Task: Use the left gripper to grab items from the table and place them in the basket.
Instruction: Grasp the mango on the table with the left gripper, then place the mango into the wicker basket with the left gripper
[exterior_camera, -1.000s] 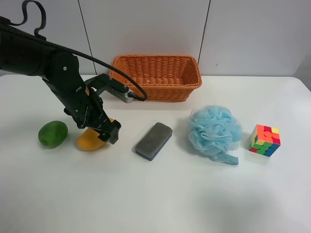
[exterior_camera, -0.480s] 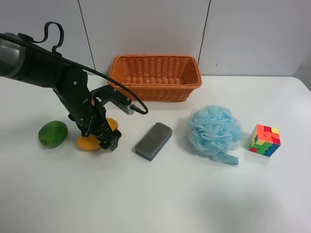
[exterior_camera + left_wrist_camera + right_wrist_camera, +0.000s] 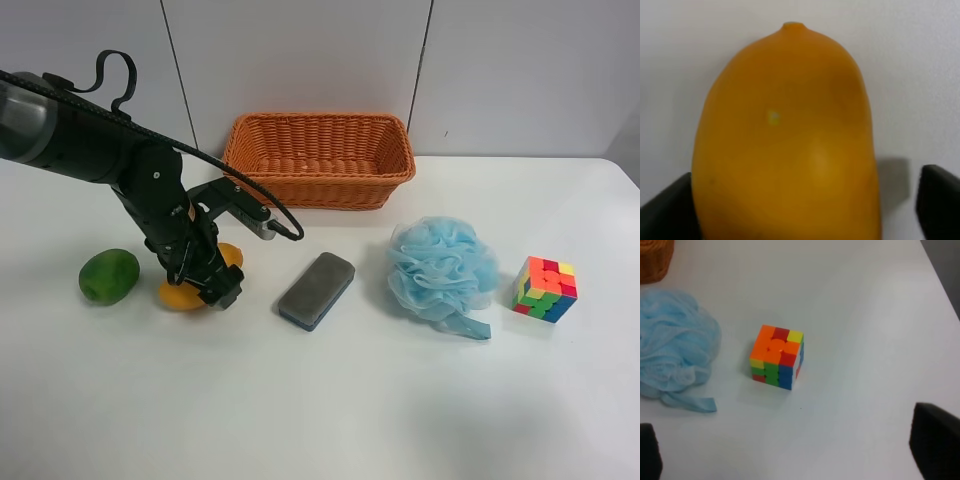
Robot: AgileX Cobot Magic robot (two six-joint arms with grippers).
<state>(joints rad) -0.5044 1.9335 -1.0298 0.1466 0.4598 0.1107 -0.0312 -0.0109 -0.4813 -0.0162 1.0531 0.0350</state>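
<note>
My left gripper (image 3: 207,284) is down over the yellow-orange mango (image 3: 178,296) on the white table (image 3: 330,400). In the left wrist view the mango (image 3: 785,135) fills the frame between the two black fingertips (image 3: 664,212). The jaws stand open on either side of it, with a gap at one finger. The round green fruit (image 3: 108,275) lies beside the mango. The grey-and-blue sponge (image 3: 316,290), the light-blue pouf (image 3: 441,268) and the puzzle cube (image 3: 545,288) lie in a row. The wicker basket (image 3: 320,190) stands behind, with nothing in it. My right gripper (image 3: 792,452) is open above the table near the cube (image 3: 776,357).
In the right wrist view the pouf (image 3: 670,350) and a corner of the basket (image 3: 655,257) show, with the table's dark edge (image 3: 945,275) beyond the cube. A grey panelled wall (image 3: 320,60) rises behind the basket. The arm's black cable (image 3: 250,195) loops towards the basket.
My left arm has come in and lowered, bringing the gripper down over the mango. The mango and the other items have stayed in place.
</note>
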